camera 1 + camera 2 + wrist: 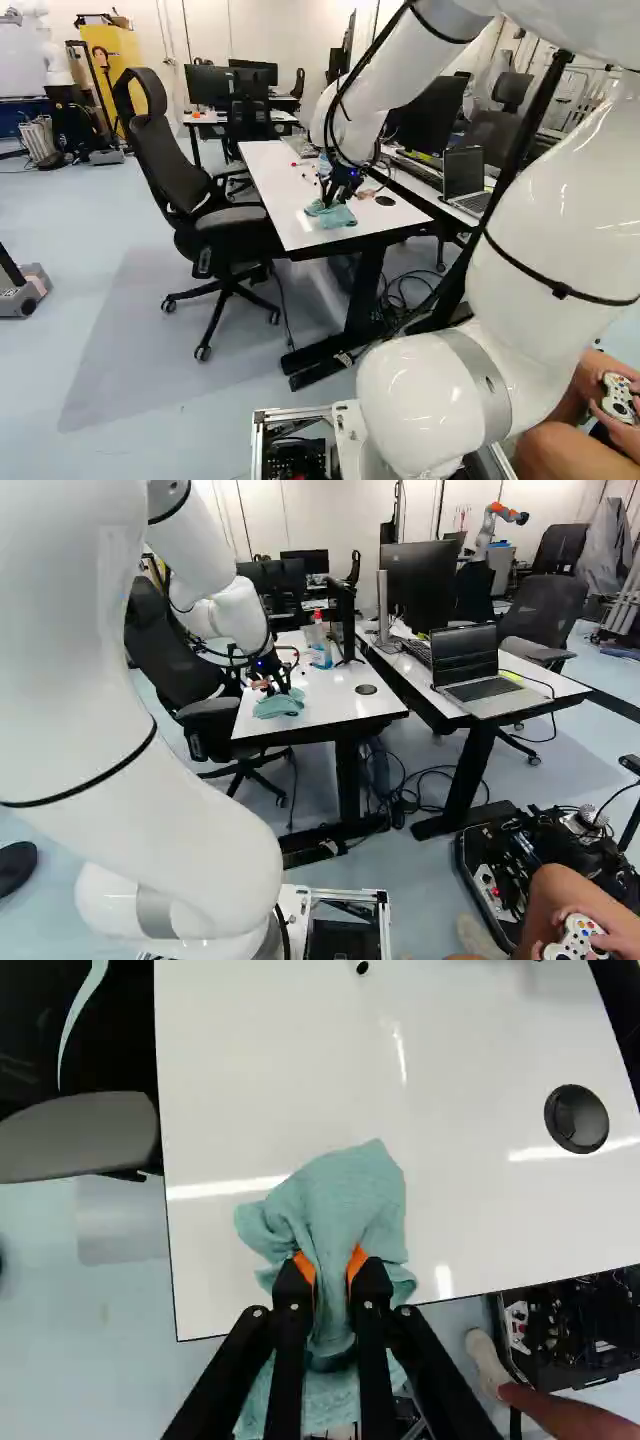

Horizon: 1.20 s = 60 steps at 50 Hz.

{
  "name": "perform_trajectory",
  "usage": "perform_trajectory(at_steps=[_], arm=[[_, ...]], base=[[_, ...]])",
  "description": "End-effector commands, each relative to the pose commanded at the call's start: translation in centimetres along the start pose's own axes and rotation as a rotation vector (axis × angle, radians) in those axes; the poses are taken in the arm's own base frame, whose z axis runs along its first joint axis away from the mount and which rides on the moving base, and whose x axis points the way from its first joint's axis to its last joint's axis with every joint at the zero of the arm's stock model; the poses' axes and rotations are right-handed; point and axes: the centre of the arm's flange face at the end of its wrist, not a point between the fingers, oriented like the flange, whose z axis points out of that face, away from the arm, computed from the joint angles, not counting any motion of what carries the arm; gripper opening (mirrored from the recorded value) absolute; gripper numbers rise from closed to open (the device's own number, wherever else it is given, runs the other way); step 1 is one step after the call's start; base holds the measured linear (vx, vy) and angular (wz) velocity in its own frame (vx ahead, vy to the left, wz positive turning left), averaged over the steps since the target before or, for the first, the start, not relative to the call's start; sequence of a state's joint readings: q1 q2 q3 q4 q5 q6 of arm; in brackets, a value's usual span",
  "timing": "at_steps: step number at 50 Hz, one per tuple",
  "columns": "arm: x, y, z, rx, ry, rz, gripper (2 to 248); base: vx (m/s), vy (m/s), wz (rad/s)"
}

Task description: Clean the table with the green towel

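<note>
Right base view, left of centre: holding towel (pixel 279 705) at near end of table (pixel 330 705). Wrist view: pinching bunched towel in gripper (pixel 332 1265), leaving most of table ahead.

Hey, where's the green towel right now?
In the left base view, the green towel is held in the claw at the near end of the white table, right of the black chair.

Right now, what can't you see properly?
- Table under the green towel, wrist view: cloth covers it.
- Towel's pinched sides, wrist view: the gripper hides them.
- Dark spot on the table, wrist view: too small to name.
</note>
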<state>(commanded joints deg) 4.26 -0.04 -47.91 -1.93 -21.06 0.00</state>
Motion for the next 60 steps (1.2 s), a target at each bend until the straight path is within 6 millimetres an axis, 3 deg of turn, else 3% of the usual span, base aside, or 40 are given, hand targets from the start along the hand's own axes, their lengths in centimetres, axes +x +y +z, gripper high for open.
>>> perform_trajectory(at_steps=[60], arm=[[5.2, 10.7, 2.9, -0.092, 0.009, 0.179, 53]], base=[[0.000, 0.000, 0.000]])
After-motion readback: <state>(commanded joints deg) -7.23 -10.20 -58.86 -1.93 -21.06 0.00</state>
